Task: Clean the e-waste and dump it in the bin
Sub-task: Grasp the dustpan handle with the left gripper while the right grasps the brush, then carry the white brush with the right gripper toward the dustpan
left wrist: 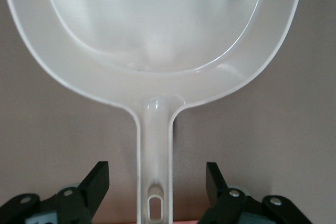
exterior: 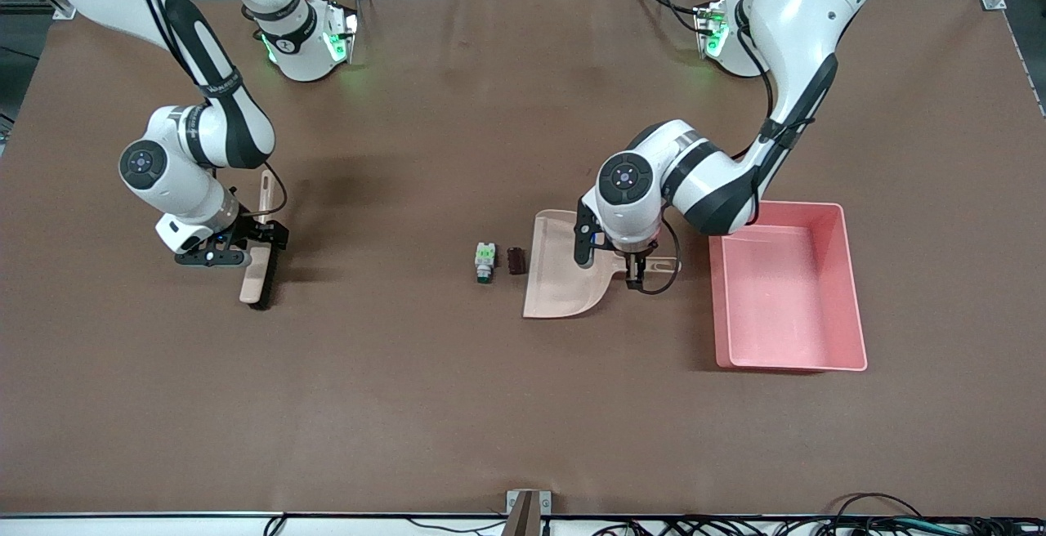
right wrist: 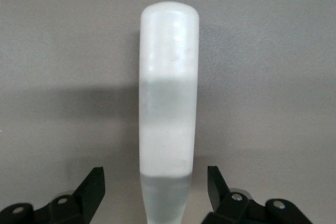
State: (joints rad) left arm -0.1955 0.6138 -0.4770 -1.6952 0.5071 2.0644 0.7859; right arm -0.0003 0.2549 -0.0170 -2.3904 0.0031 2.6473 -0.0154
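The e-waste lies on the brown table: a white component with green markings [exterior: 485, 262] and a dark maroon block [exterior: 516, 260], side by side just off the beige dustpan's [exterior: 564, 266] open edge. My left gripper [exterior: 640, 273] is open astride the dustpan's handle [left wrist: 155, 145], fingers [left wrist: 97, 183] clear of it on both sides. The pink bin [exterior: 776, 291] stands beside the dustpan toward the left arm's end. My right gripper [exterior: 252, 242] is open astride the handle [right wrist: 168, 87] of a brush [exterior: 257, 284], not touching it.
The brush lies on the table toward the right arm's end, dark bristles nearer the front camera. A small bracket [exterior: 527, 507] sits at the table's front edge. Bare brown table lies between the brush and the e-waste.
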